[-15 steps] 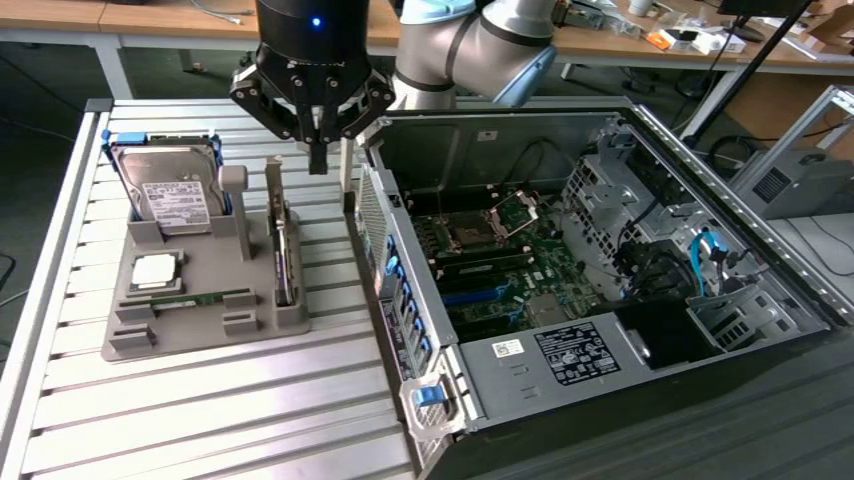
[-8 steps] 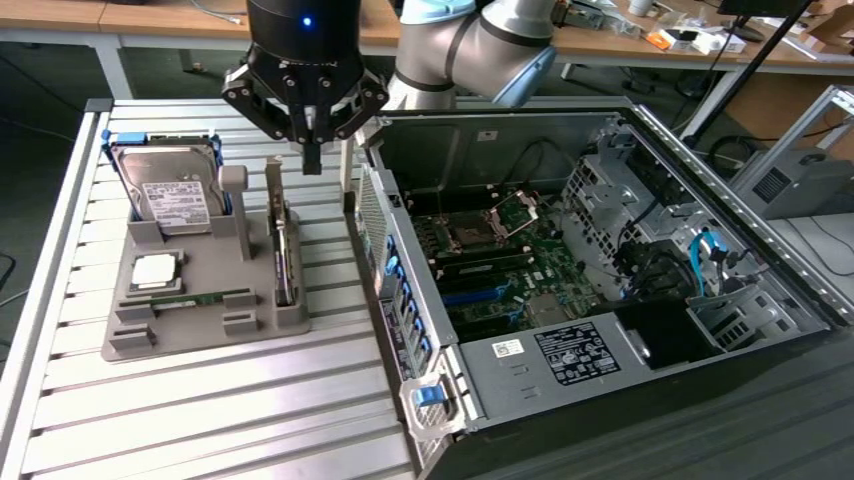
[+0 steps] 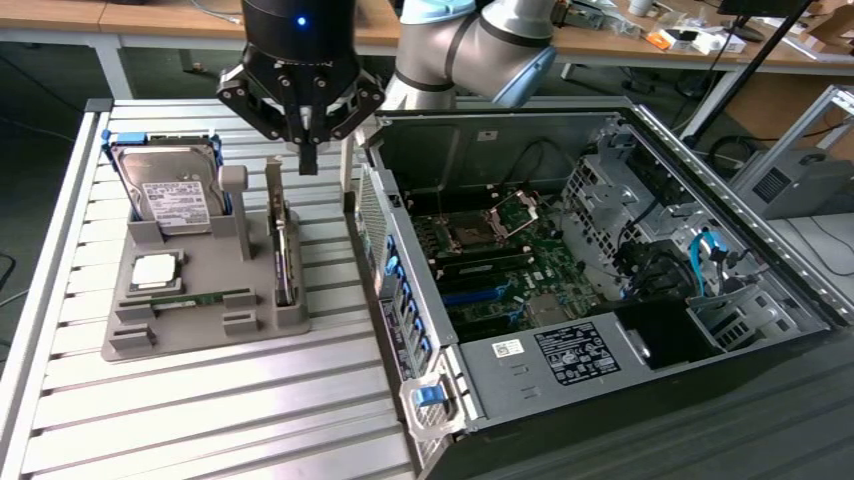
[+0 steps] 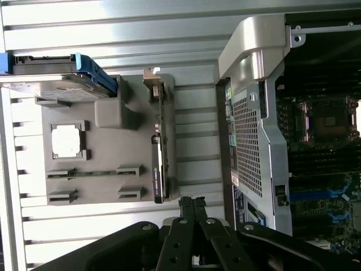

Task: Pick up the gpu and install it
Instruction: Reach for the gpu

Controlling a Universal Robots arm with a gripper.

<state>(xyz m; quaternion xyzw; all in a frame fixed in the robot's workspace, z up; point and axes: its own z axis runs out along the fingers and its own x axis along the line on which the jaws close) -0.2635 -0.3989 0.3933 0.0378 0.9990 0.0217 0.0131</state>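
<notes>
Fingers (image 3: 307, 148) pinched together, holding nothing, poised near the graphics card (image 3: 283, 262) standing on edge in the grey holder (image 3: 200, 315), below and slightly aside. Best spread wide, then centred squarely over that thin top edge.

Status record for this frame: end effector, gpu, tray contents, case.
end effector: shut, empty, hovering over the tray near the gpu, not touching it
gpu: on edge in gray tray slot, not gripped
also in tray: hard drive, CPU, memory stick
case: open, motherboard exposed, on the exterior view's right
</notes>
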